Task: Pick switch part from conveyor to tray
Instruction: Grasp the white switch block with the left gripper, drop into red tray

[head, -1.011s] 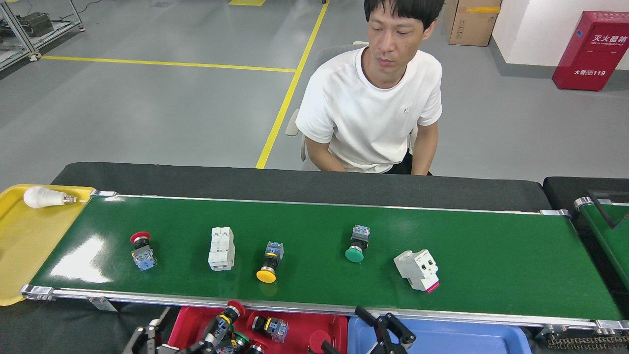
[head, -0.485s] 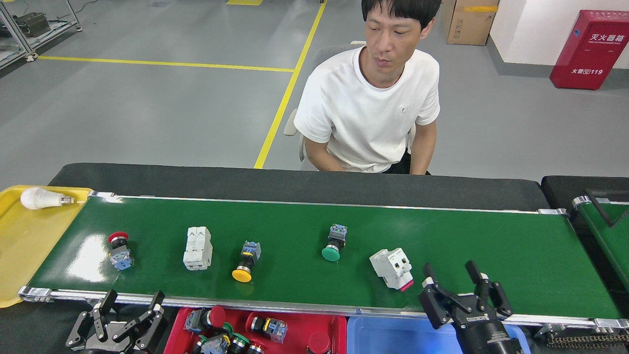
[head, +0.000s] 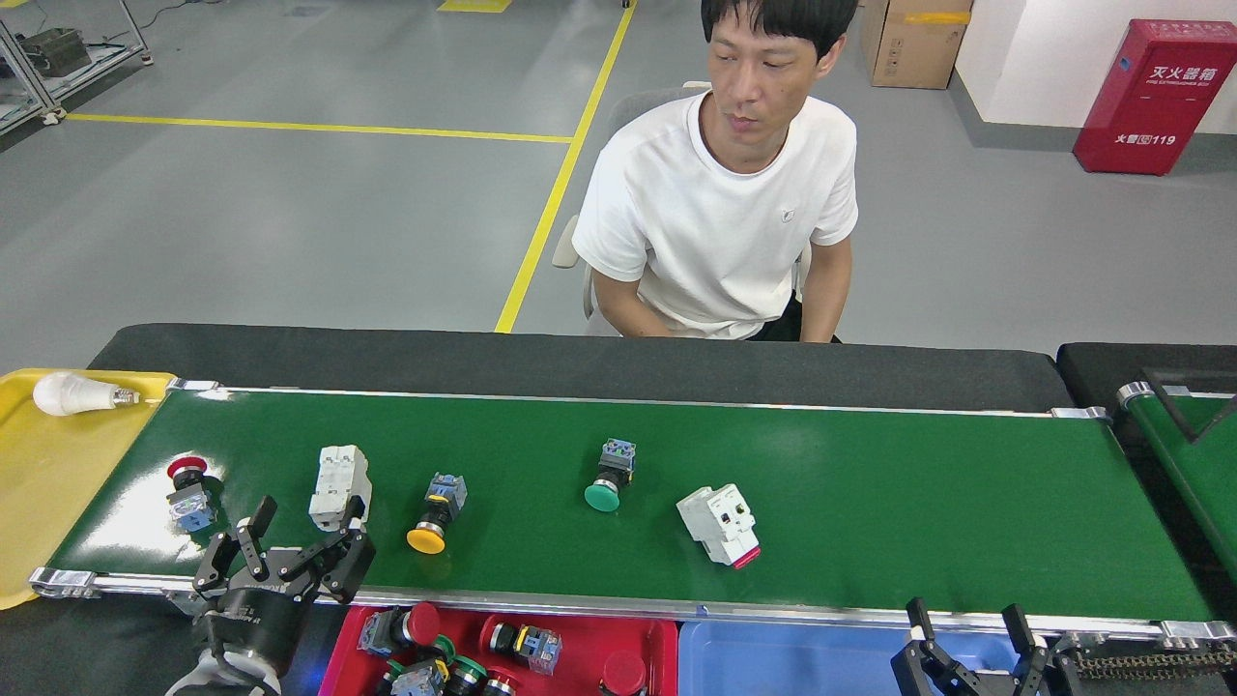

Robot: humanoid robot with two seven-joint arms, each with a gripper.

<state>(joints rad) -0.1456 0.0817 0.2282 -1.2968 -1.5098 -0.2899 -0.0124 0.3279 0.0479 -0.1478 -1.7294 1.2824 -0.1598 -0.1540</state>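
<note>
Hovered wide open and empty, left gripper point(head: 290, 541) just near-side of white part point(head: 339, 486), its long axis pointing away

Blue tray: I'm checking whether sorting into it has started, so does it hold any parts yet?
No, the visible part of the blue tray is bare, while the push-button switches lie in the red tray.

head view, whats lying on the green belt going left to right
Red-capped push-button switch → white rectangular breaker block → yellow-capped push-button switch → green-capped push-button switch → white breaker with pink edge.
</note>
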